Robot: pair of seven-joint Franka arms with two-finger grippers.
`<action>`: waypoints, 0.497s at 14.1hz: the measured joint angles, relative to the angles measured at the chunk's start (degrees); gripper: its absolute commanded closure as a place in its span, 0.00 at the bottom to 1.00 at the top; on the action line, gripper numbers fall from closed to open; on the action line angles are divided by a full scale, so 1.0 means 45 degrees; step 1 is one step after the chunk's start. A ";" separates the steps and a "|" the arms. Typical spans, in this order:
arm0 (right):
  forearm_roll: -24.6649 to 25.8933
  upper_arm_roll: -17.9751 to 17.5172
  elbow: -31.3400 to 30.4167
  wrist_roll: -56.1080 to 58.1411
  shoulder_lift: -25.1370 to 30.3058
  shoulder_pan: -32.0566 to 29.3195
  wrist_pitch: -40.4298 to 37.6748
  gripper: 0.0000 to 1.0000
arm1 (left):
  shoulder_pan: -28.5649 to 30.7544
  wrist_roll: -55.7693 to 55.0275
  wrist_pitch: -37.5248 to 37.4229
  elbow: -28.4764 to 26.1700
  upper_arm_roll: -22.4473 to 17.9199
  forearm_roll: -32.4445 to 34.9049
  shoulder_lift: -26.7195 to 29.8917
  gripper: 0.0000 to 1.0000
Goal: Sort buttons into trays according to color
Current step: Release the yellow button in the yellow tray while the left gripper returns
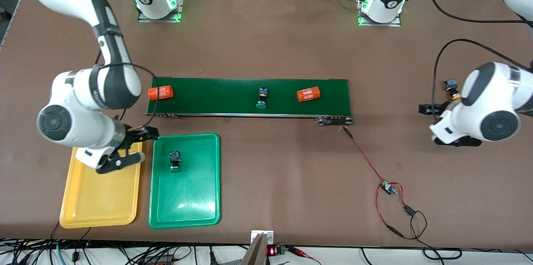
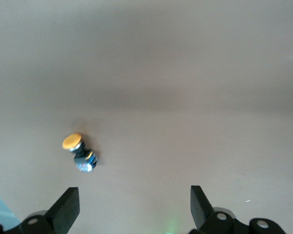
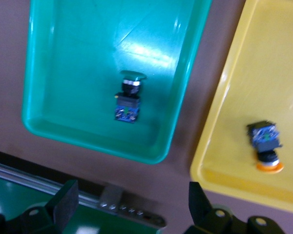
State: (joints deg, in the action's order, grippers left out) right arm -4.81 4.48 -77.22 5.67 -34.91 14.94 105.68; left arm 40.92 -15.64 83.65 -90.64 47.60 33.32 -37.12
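Looking down from the front view, the right gripper [image 1: 127, 148] hangs open over the yellow tray [image 1: 100, 198], at nine o'clock from the green tray [image 1: 185, 198], which holds one green button [image 1: 175, 161]; another green button [image 1: 261, 98] lies on the conveyor belt [image 1: 233, 90] between two orange cylinders [image 1: 308, 94]. The left gripper [image 1: 452, 131] moves over bare table at the left arm's end. Its wrist view shows spread fingers [image 2: 68, 209] empty above a yellow button [image 2: 78, 151] on the table. The right wrist view shows another yellow button [image 3: 266, 146] lying in the yellow tray, near its rim. A cylinder could be mistaken for an orange-capped button.
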 measured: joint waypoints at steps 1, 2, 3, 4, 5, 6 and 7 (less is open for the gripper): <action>0.0000 0.0000 -0.0002 -0.0932 0.0110 0.0342 -0.0343 0.00 | 0.0581 0.0000 -0.0018 -0.0156 -0.0018 -0.0015 -0.0155 0.00; 0.0002 -0.0001 -0.0009 -0.1825 0.0213 0.0681 -0.0697 0.00 | 0.1160 0.0000 -0.0032 -0.0344 -0.0032 -0.0023 -0.0311 0.00; 0.0002 -0.0005 -0.0024 -0.2608 0.0315 0.1053 -0.0978 0.00 | 0.1750 0.0000 -0.0038 -0.0588 -0.0048 -0.0024 -0.0455 0.00; 0.0003 -0.0013 -0.0048 -0.3235 0.0387 0.1464 -0.1178 0.00 | 0.2291 0.0001 -0.0037 -0.0882 -0.0052 -0.0026 -0.0564 0.00; 0.0004 -0.0022 -0.0063 -0.3812 0.0417 0.1938 -0.1302 0.00 | 0.2744 0.0001 -0.0034 -0.1189 -0.0052 -0.0026 -0.0642 0.00; 0.0005 -0.0029 -0.0092 -0.4439 0.0416 0.2472 -0.1339 0.00 | 0.3102 0.0001 0.0004 -0.1468 -0.0052 -0.0025 -0.0701 0.00; 0.0006 -0.0037 -0.0163 -0.5122 0.0416 0.3007 -0.1339 0.00 | 0.3381 0.0001 0.0104 -0.1710 -0.0055 -0.0025 -0.0737 0.00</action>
State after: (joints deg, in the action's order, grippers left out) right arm -4.78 4.31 -77.95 -17.38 -33.04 28.48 99.65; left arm 56.14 -15.63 84.12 -98.33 47.35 33.21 -40.44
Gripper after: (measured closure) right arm 0.000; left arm 0.000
